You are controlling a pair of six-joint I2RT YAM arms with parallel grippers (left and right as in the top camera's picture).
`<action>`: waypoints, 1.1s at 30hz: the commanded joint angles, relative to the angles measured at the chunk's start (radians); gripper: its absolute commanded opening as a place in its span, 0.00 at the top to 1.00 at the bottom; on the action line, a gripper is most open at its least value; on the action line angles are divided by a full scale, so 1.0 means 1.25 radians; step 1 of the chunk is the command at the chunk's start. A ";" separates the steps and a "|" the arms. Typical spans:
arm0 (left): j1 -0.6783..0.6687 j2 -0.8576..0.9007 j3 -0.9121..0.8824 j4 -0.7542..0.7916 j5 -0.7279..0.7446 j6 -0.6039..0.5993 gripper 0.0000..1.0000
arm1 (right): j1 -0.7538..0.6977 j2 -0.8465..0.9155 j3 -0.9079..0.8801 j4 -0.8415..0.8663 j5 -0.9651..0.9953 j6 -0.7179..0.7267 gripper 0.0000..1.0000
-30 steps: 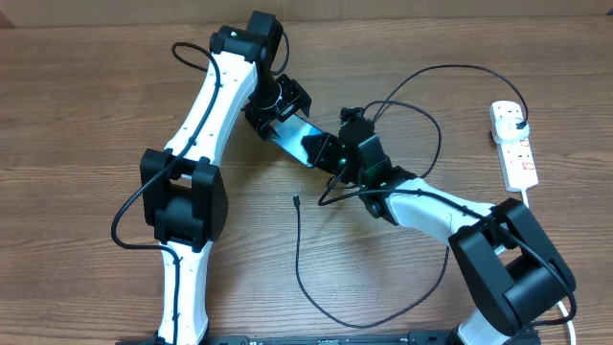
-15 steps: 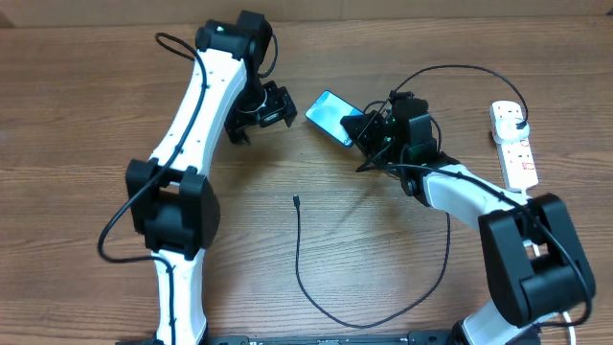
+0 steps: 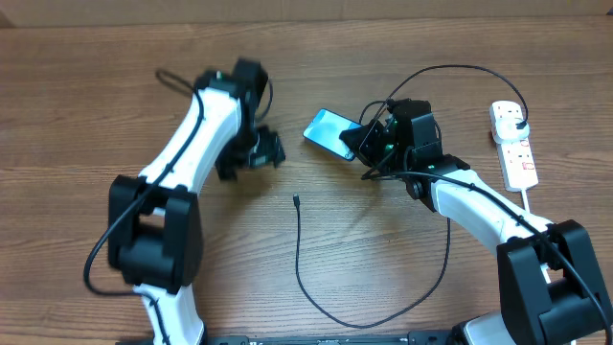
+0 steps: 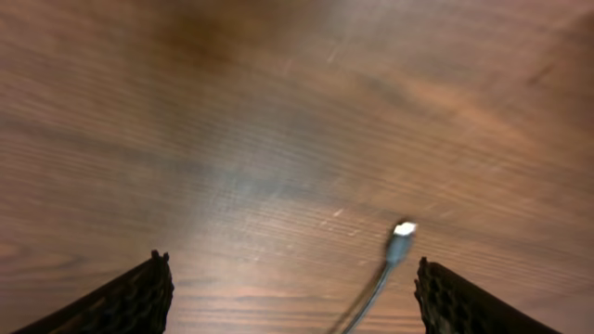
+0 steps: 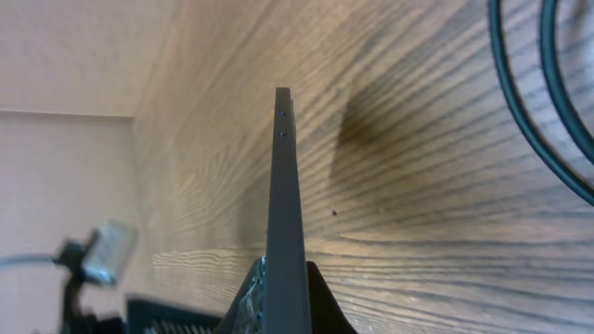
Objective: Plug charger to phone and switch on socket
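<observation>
Phone (image 3: 329, 131) sits right of centre, clamped at one short end by the right gripper (image 3: 360, 142) and apparently lifted off the table (image 3: 86, 86) — a hold that presents its free end for plugging. Left gripper (image 3: 251, 155), fingers spread and empty, hovers near the charger (image 3: 299, 249) connector tip (image 4: 401, 239). Charger loops lie close behind the right gripper and may snag — the socket (image 3: 517, 153) lies far right, well apart.

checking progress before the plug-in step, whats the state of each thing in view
phone: screen lit, held by one end, nothing plugged in
socket: charger's plug in it, switch position too small to tell
charger: connector tip loose on the table
left gripper: open, empty
right gripper: shut on phone
</observation>
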 commanded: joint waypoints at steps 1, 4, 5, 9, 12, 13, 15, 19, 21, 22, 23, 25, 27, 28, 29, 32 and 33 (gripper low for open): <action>0.010 -0.144 -0.121 0.056 0.063 0.016 0.13 | 0.009 -0.043 0.022 0.005 -0.026 -0.033 0.96; 0.031 -0.251 -0.233 0.153 0.139 0.034 0.12 | 0.026 -0.043 0.022 0.005 -0.046 -0.067 0.96; 0.037 -0.287 -0.269 0.196 0.169 0.053 0.11 | 0.036 -0.043 0.022 0.005 -0.047 -0.072 0.96; 0.039 -0.379 -0.375 0.370 0.222 0.063 0.00 | 0.073 -0.043 0.022 0.029 -0.046 -0.070 0.96; 0.038 -0.391 -0.409 0.479 0.269 -0.004 0.00 | 0.100 -0.043 0.022 0.086 -0.031 -0.030 0.96; 0.039 -0.388 -0.411 0.507 0.274 -0.035 0.01 | 0.106 -0.043 0.022 0.100 -0.020 0.003 0.96; 0.040 -0.382 -0.412 0.553 0.274 -0.107 0.01 | 0.111 -0.043 0.022 0.113 0.011 0.085 0.96; 0.040 -0.368 -0.412 0.659 0.274 -0.170 0.00 | 0.110 -0.042 0.022 0.117 0.064 0.212 0.96; 0.040 -0.361 -0.412 0.708 0.265 -0.170 0.00 | 0.106 -0.042 0.022 0.134 0.066 0.218 0.96; 0.040 -0.358 -0.412 0.731 0.253 -0.175 0.01 | 0.103 -0.042 0.022 0.142 0.066 0.218 0.96; 0.040 -0.357 -0.412 0.742 0.242 -0.191 0.01 | 0.103 -0.042 0.022 0.148 0.066 0.227 0.96; 0.040 -0.357 -0.412 0.743 0.238 -0.234 0.01 | 0.102 -0.042 0.022 0.161 0.066 0.255 0.96; 0.040 -0.357 -0.412 0.743 0.237 -0.276 0.00 | 0.102 -0.042 0.022 0.184 0.066 0.275 0.96; 0.040 -0.357 -0.412 0.743 0.237 -0.289 0.00 | 0.102 -0.041 0.022 0.197 0.066 0.277 0.96; 0.040 -0.357 -0.412 0.747 0.233 -0.304 0.00 | 0.102 -0.041 0.022 0.212 0.066 0.280 0.96; 0.041 -0.357 -0.412 0.750 0.232 -0.407 0.01 | 0.101 -0.041 0.022 0.246 0.072 0.298 0.96; 0.041 -0.357 -0.412 0.756 0.232 -0.446 0.01 | 0.101 -0.041 0.022 0.258 0.074 0.298 0.96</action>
